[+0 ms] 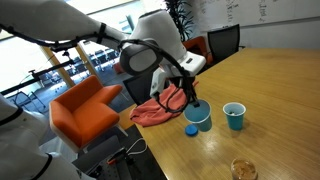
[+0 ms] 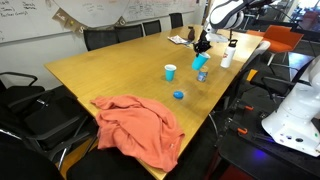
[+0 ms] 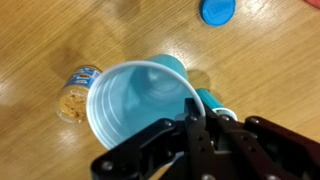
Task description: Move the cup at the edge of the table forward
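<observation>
The light-blue cup (image 1: 198, 118) with a pale inside is near the edge of the wooden table (image 1: 280, 90). It also shows in the exterior view from the far end (image 2: 201, 62), where it looks tilted. My gripper (image 1: 190, 98) comes down from above and is shut on the cup's rim, one finger inside and one outside. In the wrist view the cup (image 3: 135, 100) fills the middle and my fingers (image 3: 190, 118) pinch its near rim. The gripper also shows in an exterior view (image 2: 203, 46).
A smaller teal cup (image 1: 234, 116) (image 2: 170, 72) stands close by. A flat blue lid (image 1: 191, 130) (image 3: 217, 10) lies beside the held cup. There is a small jar (image 3: 75, 92) (image 1: 243, 169), an orange cloth (image 1: 160, 108) (image 2: 140, 125), and chairs (image 1: 85, 108) around the table.
</observation>
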